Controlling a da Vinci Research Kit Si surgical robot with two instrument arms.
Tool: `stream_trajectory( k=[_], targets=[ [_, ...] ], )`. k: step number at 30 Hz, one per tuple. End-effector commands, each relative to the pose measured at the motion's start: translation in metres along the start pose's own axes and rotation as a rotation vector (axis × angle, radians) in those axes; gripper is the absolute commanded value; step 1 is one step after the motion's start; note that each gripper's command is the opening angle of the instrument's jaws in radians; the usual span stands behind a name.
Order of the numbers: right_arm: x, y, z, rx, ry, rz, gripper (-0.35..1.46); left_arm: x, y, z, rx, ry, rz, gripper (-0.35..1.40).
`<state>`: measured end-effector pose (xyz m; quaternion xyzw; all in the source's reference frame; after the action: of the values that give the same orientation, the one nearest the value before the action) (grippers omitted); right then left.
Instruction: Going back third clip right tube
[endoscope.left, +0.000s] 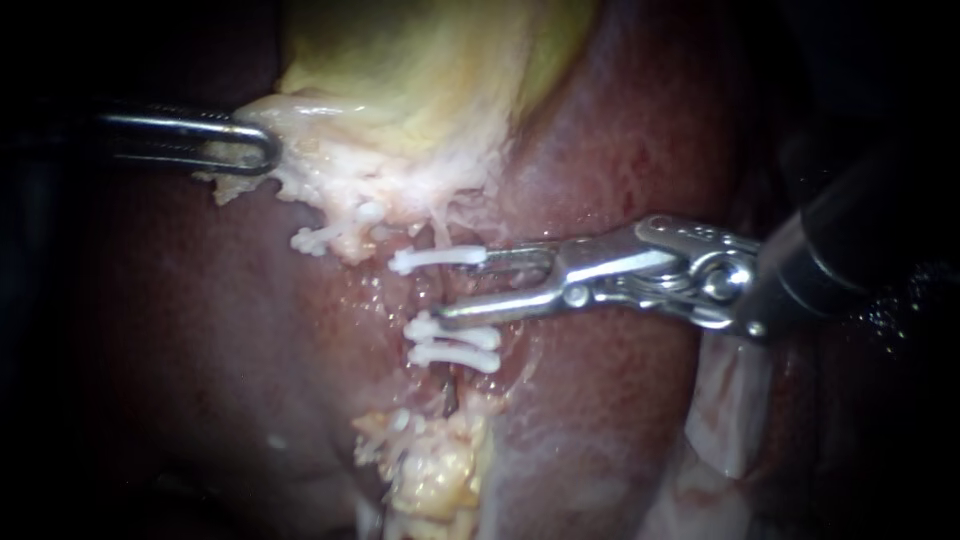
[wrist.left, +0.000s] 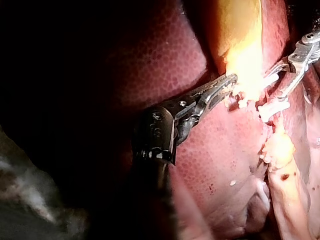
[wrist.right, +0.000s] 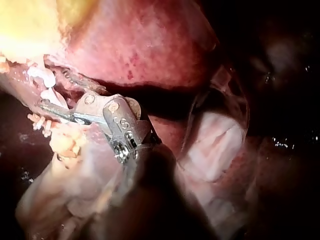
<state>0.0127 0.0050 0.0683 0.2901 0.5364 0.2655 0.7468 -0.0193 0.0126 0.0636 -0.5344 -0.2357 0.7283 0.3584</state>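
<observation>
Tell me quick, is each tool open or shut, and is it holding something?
Left tool: shut on the edge of the gallbladder.
Right tool: open, holding nothing.

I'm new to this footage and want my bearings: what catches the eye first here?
The white clips at the centre of the endoscope view stand out, with the right instrument reaching in among them, jaws open. Above them is the yellow gallbladder, its pale edge held by the left instrument.

Surgical lab setup: bare liver (endoscope.left: 620, 130) & gallbladder (endoscope.left: 420, 70) lit close-up, w/ white clips (endoscope.left: 455, 357) on tissue.
</observation>
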Motion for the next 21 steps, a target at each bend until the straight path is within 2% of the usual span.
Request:
stream_trajectory(
  k=[1, 5, 11, 15, 21],
  targets=[
    [0.0002, -0.0004, -0.0005, -0.003, -0.001, -0.018, 0.49, 0.0, 0.0, 0.0, 0.0, 0.0, 0.0, -0.35],
    [0.0006, -0.0021, -0.0032, -0.015, -0.003, -0.118, 0.49, 0.0, 0.0, -0.0001, 0.0, 0.0, 0.0, -0.35],
    [0.0014, -0.0041, -0.0065, -0.002, -0.007, -0.253, 0.49, 0.0, 0.0, -0.0001, -0.001, 0.0, 0.0, -0.35],
    [0.002, -0.005, -0.0081, 0.007, -0.011, -0.308, 0.49, 0.0, 0.0, 0.0, -0.001, 0.0, 0.0, -0.35],
    [0.0025, -0.0054, -0.0099, 0.017, -0.015, -0.364, 0.49, 0.0, 0.0, 0.0, 0.0, 0.0, 0.0, -0.35]
  ],
)
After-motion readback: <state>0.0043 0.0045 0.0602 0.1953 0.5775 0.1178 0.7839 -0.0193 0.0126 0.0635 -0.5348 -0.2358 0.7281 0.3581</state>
